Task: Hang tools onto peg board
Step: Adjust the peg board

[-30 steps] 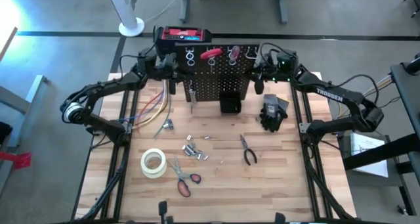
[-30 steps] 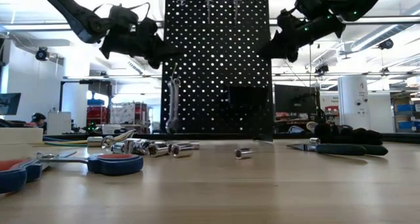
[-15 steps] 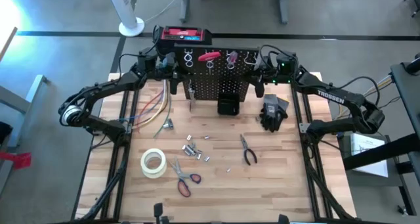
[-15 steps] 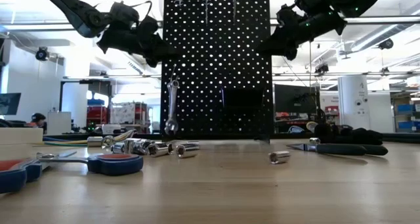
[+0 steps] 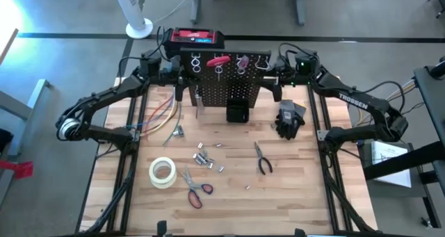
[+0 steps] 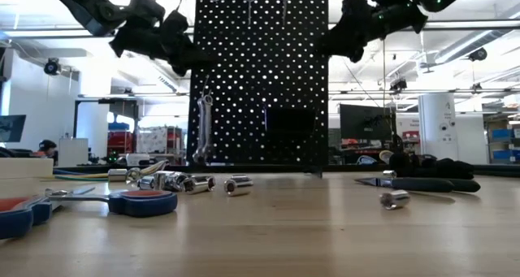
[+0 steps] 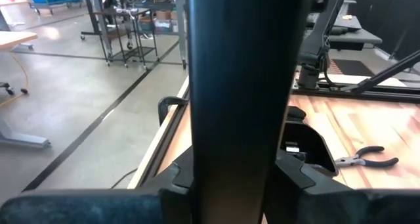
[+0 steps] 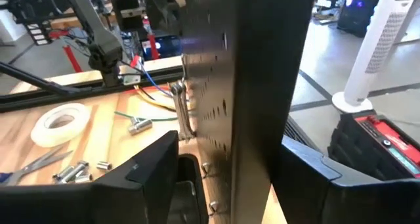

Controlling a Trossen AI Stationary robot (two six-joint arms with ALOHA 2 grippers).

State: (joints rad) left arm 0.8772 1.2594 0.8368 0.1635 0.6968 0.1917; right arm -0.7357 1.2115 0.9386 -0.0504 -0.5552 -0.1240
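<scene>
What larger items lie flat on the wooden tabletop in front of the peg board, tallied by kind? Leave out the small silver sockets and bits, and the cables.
Scissors: 1
Pliers: 1
Tape roll: 1
Glove: 1
Total: 4

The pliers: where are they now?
In the high view the pliers lie flat on the table, right of centre, in front of the peg board and below the black glove.
</scene>
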